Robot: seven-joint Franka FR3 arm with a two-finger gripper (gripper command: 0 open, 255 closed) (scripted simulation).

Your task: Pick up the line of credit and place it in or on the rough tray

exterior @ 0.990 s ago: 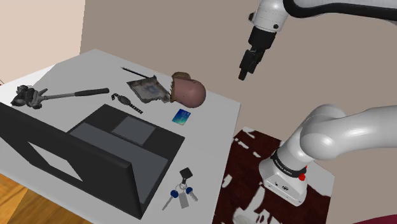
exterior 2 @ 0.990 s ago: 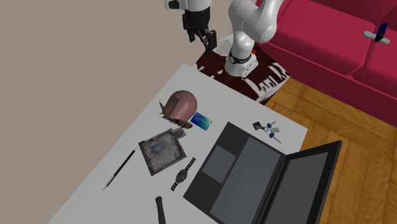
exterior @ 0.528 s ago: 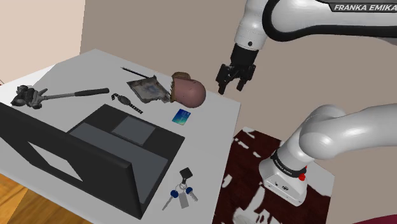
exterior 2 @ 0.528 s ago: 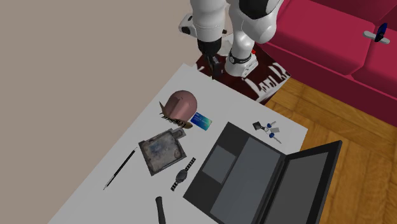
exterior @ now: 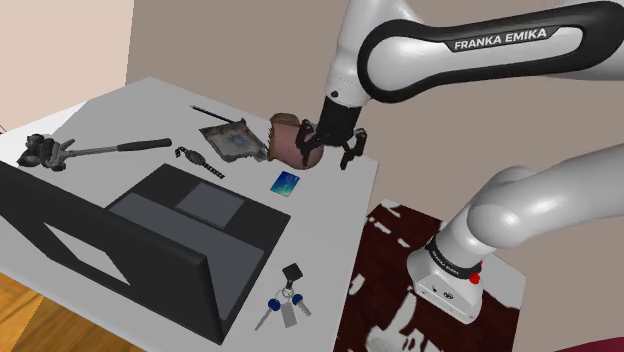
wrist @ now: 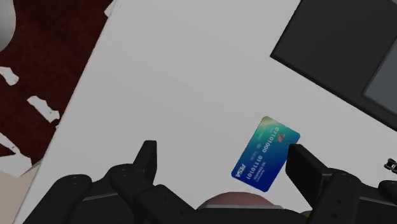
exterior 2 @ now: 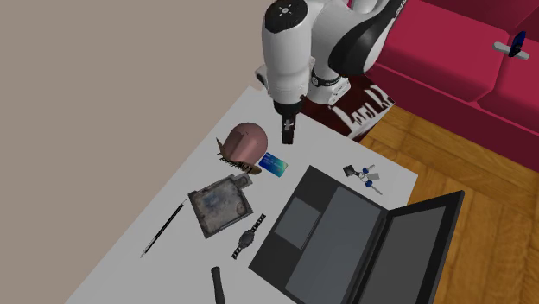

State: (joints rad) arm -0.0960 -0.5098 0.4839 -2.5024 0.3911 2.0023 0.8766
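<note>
**Nothing lifted yet: I am above the card with my jaws apart**

The table [exterior: 325, 225] carries everything, and the open laptop [exterior: 150, 240] takes up most of its near side. My arm [exterior: 470, 40] bends down over the table's far corner, by the edge that faces my stand.

The tray [exterior 2: 220, 205], a scuffed square with a mottled grey-brown floor, lies flat past the laptop's corner. Nothing lies in it that I can make out. Between it and me sits a rounded pink-brown thing [exterior 2: 246, 142], touching or nearly touching the tray's corner.

The card [wrist: 266, 154], blue fading to green with white digits, lies flat on the table between that round thing and the laptop. Seen from my wrist, it is just beside one of my jaws and off to one side of the gap.

My jaws stand wide apart and hold nothing; they hang above the table close to the round thing.

By my reckoning, only the approach is under way. Centring over the card, descending, closing, lifting and carrying it to the tray are all left. A flat, thin card will be awkward to grip off a bare surface.
</note>
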